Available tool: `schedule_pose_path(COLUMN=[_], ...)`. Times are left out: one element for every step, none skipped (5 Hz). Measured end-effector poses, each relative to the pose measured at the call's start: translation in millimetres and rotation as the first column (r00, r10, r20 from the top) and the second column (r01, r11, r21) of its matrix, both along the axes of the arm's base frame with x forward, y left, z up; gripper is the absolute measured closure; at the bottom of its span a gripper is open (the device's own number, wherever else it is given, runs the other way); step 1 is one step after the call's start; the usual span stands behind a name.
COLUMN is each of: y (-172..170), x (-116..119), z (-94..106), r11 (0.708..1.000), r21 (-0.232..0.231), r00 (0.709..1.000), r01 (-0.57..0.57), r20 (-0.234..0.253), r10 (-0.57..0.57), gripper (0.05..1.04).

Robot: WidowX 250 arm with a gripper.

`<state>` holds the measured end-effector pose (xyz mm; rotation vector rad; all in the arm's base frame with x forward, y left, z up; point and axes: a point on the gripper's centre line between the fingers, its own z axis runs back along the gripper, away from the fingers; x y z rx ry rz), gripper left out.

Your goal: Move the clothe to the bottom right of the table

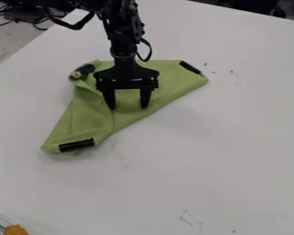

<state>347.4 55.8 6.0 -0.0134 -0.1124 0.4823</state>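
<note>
A black gripper (128, 108) hangs over a rumpled green cloth (82, 121) on a white table (205, 160), its two fingers spread wide with no fold pinched between them that I can see from here. The cloth lies toward the far left of the tabletop, well apart from the near right corner where it is due. The step at hand looks to be the grasp, with the whole trip across still to come.

The trouble, should it arrive, would likely start at the fingertips. They stand over a fairly flat stretch of fabric, and if they close too high they may skim the weave and come up with nothing; pressed too hard, they could scrape the tabletop. A shallow pinch might slip partway through the drag. The loose crease beside the left finger could double over, bunching the cloth as it travels. Black strips mark the near left corner (77, 145) and the far right corner (190, 67); held only by its middle, the cloth may let these ends trail, twist or tuck under, and stop short of its corner.
</note>
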Motion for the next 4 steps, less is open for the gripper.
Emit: schedule_pose_path(y=[-14.4, -37.2, -60.4, -79.2], x=[-1.4, -0.6, 0.2, -1.9], z=[-2.2, -2.7, -4.4, -5.3], r11=[1.000, 0.998, 0.996, 0.995], r21=[-0.017, -0.047, -0.064, -0.095], r00=[1.000, 0.999, 0.998, 0.999], r01=[0.015, 0.043, 0.060, 0.035], r20=[-0.008, -0.014, -0.023, -0.029], r10=[-0.015, -0.044, -0.061, -0.038], gripper=[0.084, 0.084, 0.084, 0.083])
